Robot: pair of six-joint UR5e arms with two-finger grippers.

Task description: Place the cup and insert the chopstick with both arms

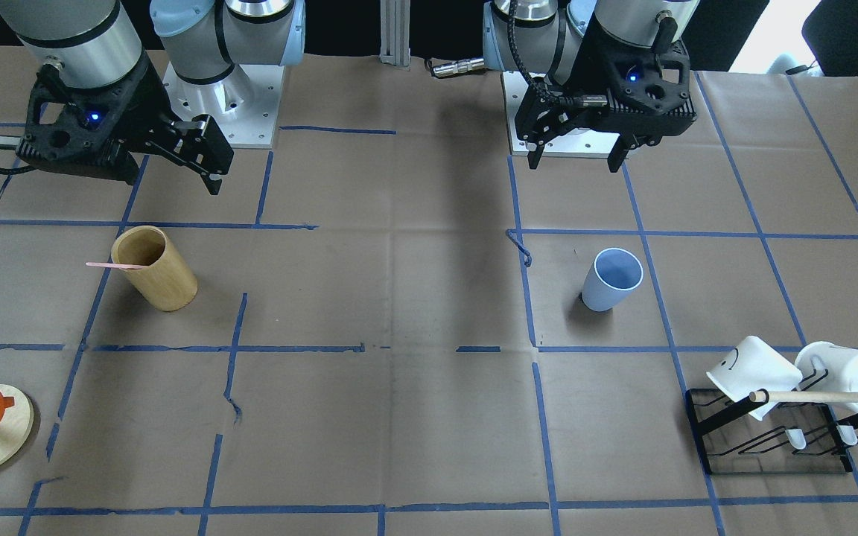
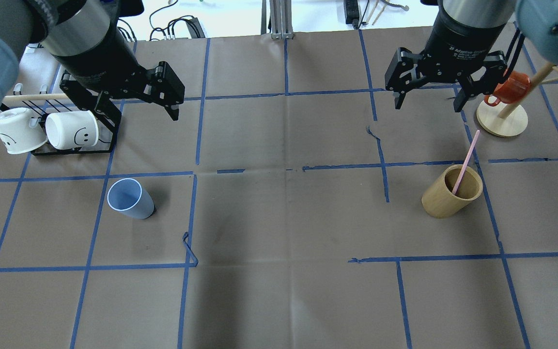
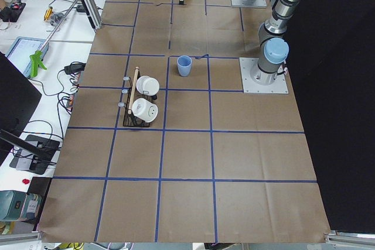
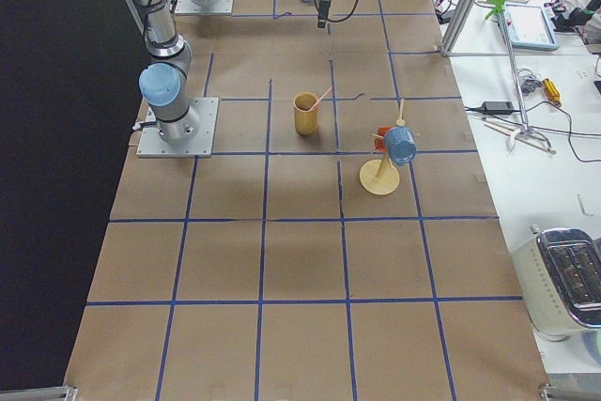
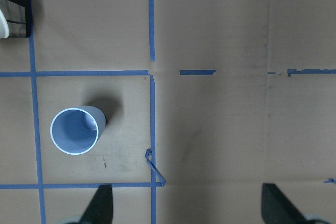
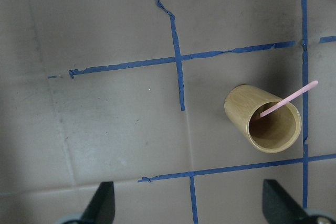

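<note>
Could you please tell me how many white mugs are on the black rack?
2. The outer white mug sits nearer the table's edge, the inner white mug beside it toward the middle, both on the black rack. None appears hidden.

White lettering on the black cylindrical body of the right gripper (image 2: 427, 103) reads roughly "2F Adaptive Gripper", and a black smiley face marks each of two white mugs (image 2: 71, 130) on the far-left black wire rack (image 2: 109, 132).

Matt blue plastic cup (image 2: 130, 199), smooth wooden holder (image 2: 440, 202) (bamboo-like), creased brown paper cover (image 2: 284, 218)
</note>
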